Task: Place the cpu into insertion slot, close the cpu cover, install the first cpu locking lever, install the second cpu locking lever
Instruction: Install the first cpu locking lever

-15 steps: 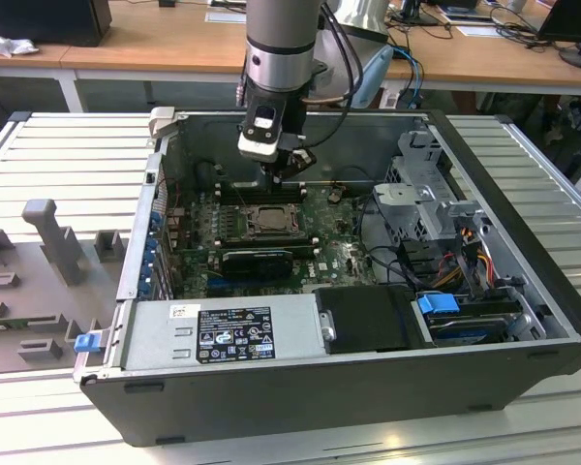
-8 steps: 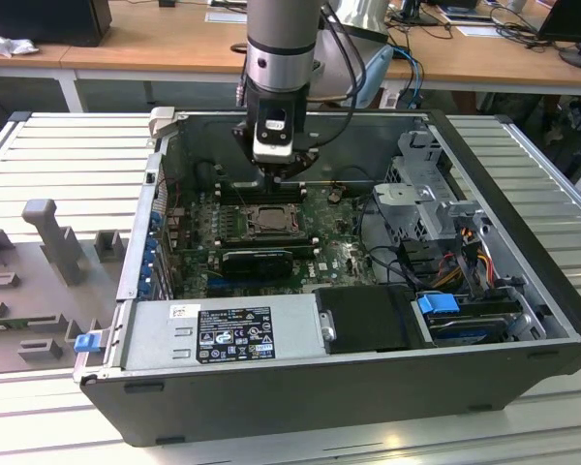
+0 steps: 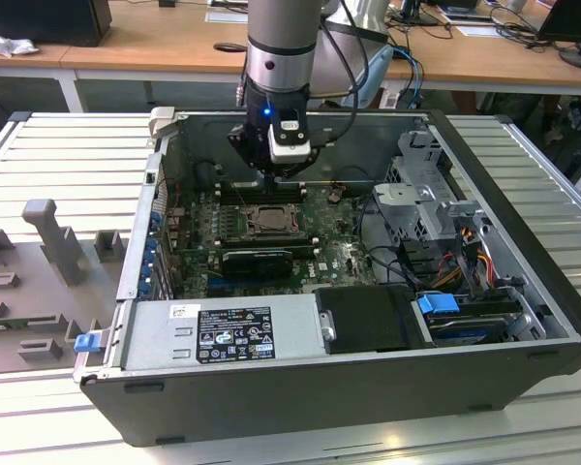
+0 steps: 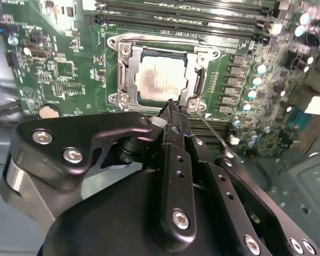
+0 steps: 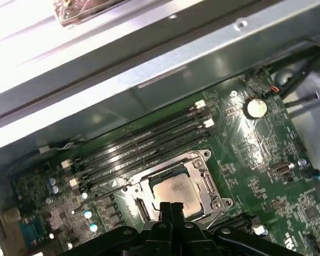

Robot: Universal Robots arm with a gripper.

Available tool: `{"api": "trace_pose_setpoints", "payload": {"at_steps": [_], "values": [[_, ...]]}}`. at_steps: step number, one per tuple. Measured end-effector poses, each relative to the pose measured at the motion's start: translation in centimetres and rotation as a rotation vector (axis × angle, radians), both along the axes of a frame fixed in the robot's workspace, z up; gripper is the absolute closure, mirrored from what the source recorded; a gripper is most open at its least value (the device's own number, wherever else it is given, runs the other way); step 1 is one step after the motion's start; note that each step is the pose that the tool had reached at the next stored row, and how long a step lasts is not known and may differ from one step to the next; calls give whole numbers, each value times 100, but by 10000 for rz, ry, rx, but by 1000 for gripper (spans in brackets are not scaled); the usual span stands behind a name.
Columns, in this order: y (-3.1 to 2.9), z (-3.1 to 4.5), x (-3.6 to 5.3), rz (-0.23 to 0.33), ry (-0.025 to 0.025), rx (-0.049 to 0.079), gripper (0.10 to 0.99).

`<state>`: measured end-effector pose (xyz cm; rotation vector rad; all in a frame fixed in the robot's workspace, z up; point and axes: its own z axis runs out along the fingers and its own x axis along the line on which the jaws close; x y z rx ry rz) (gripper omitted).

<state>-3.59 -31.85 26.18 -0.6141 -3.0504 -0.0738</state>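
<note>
We see the arm [image 3: 281, 48] standing vertical above the cpu [image 4: 160, 80]. The tool [image 4: 170, 106] is narrow, its tips pressed together near the cpu's edge.

Even light from above brightens the pale ribbed metal worktop [image 3: 68, 155] in the exterior view, the open dark grey computer case [image 3: 368, 387] holds a shaded interior, and in both wrist views glare whitens the dull silver-grey square cpu [image 4: 161, 80] [image 5: 176, 193].
</note>
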Motion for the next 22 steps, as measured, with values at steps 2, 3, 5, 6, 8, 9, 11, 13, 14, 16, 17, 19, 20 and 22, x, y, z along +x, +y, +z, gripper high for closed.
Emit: {"api": "trace_pose_setpoints", "payload": {"at_steps": [2, 3, 5, 6, 8, 9, 11, 13, 14, 16, 17, 19, 20, 22], "values": [[0, 0, 0, 235, 1, -1, 980], [0, 0, 0, 354, 0, -1, 980], [0, 0, 0, 745, 0, 0, 980], [0, 0, 0, 875, 0, 0, 980], [0, 0, 0, 1228, 0, 0, 980], [0, 0, 0, 1697, 0, -1, 980], [0, 0, 0, 2302, 0, -1, 980], [0, 0, 0, 2770, 0, -1, 980], [0, 0, 0, 2907, 0, -1, 980], [0, 0, -15, 3034, -4, -1, 980], [0, 1, -44, 3038, -15, -4, 980], [0, 0, -118, 3037, -58, -10, 980], [0, 0, -193, 3036, -102, -17, 980], [0, -1, -305, 3035, -151, -24, 980]]}}
